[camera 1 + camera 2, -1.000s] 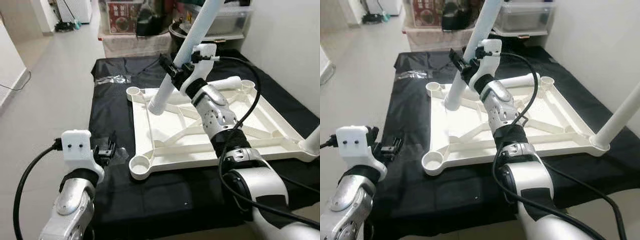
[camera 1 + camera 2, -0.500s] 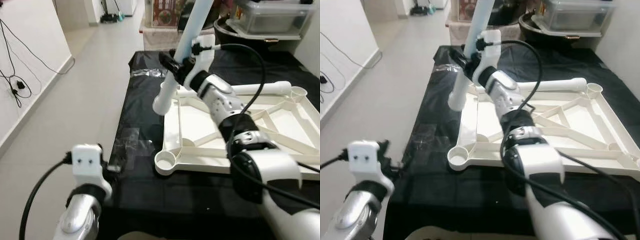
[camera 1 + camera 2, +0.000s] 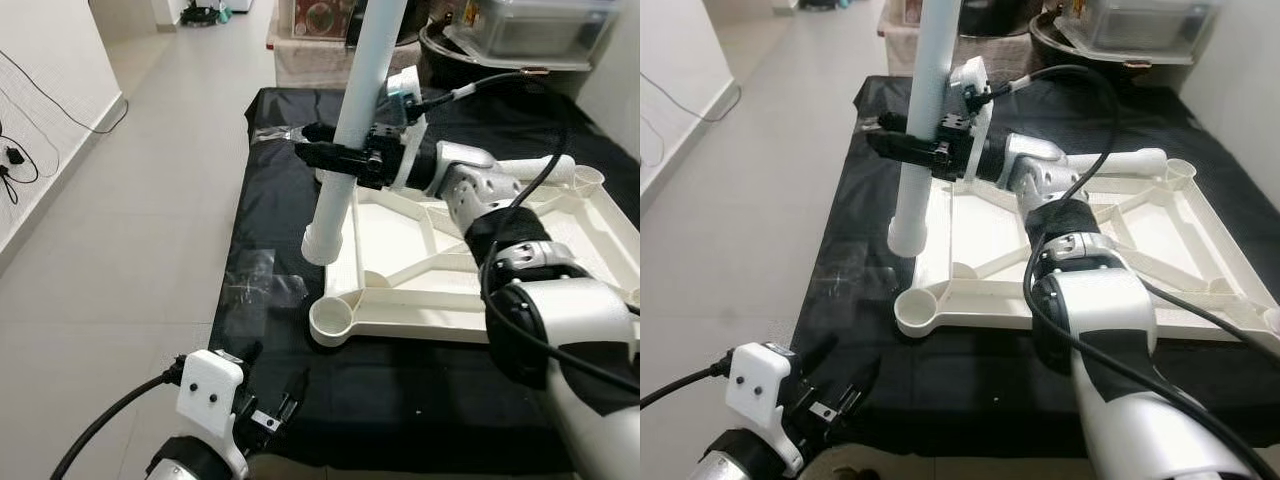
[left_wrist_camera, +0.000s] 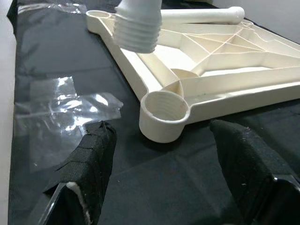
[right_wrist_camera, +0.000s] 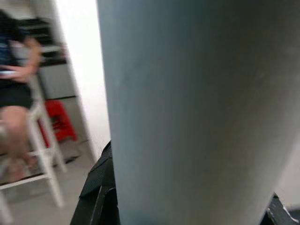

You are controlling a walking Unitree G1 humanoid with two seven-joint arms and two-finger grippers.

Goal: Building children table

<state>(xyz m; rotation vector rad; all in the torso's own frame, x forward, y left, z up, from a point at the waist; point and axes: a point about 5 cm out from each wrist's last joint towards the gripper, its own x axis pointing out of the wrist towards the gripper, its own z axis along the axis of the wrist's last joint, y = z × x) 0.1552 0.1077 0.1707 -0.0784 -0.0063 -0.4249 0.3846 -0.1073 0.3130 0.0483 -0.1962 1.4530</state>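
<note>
Left eye view: the right end effector (image 3: 338, 157) is closed around a white table leg (image 3: 352, 120), held close to upright with its threaded lower end hanging above and just short of the empty corner socket (image 3: 335, 319) of the white table frame (image 3: 520, 250); the frame lies upside down on a black sheet (image 3: 260, 190) spread over a table, with a second leg (image 3: 530, 170) lying along its far side. The left end effector (image 3: 268, 415) hovers low in front of that same corner, fingers (image 4: 91, 154) spread wide and holding nothing.

The main risk, as I judge it, is misalignment; the thread sits above the frame's rim rather than over the socket, so a straight descent would land it on the edge and could shove the light frame across the slippery sheet; nothing pins the frame down. A tilted entry could cross the threads and jam the leg. The grip is low on a long, smooth tube; turning it could let it slip or swing. A piece of clear plastic film (image 4: 61, 108) beside the socket could snag.
</note>
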